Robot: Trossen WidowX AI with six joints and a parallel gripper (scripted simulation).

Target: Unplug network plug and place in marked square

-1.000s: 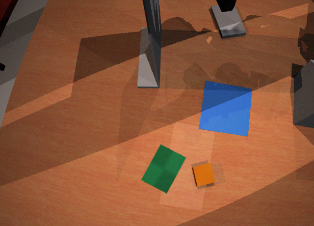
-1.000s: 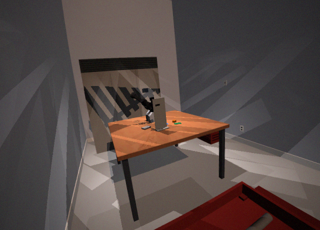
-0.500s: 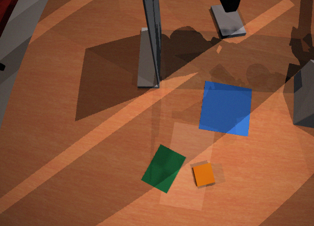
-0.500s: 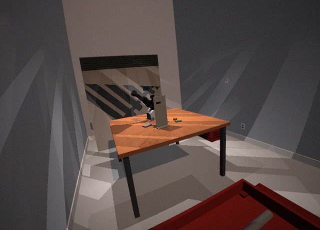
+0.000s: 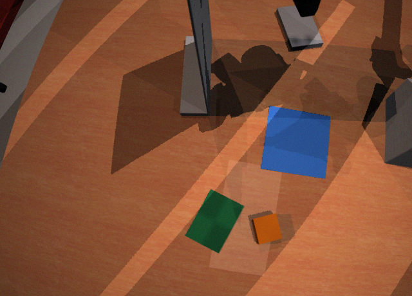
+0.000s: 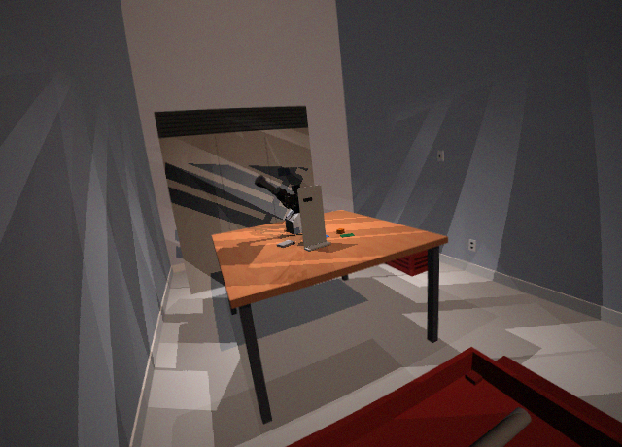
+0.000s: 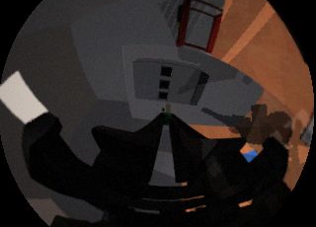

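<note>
In the wrist view my gripper [image 7: 166, 115] is shut on a small green piece, the plug [image 7: 164, 158], and its tips point at the grey upright panel [image 7: 173, 83] with its column of dark sockets. I cannot tell whether the plug's front end is still in a socket. The top view shows the panel [image 5: 200, 50] edge-on on its grey foot, with the blue marked square [image 5: 296, 141] [image 7: 251, 156] on the table to its right. The gripper itself is out of that view. In the exterior view the black arm [image 6: 275, 188] reaches in behind the panel [image 6: 314, 214].
A green flat rectangle [image 5: 214, 221] and an orange cube [image 5: 266, 228] lie in front of the blue square. A grey block [image 5: 299, 27] lies at the back right, with a black part over it. Another grey body [image 5: 399, 127] stands at the right edge.
</note>
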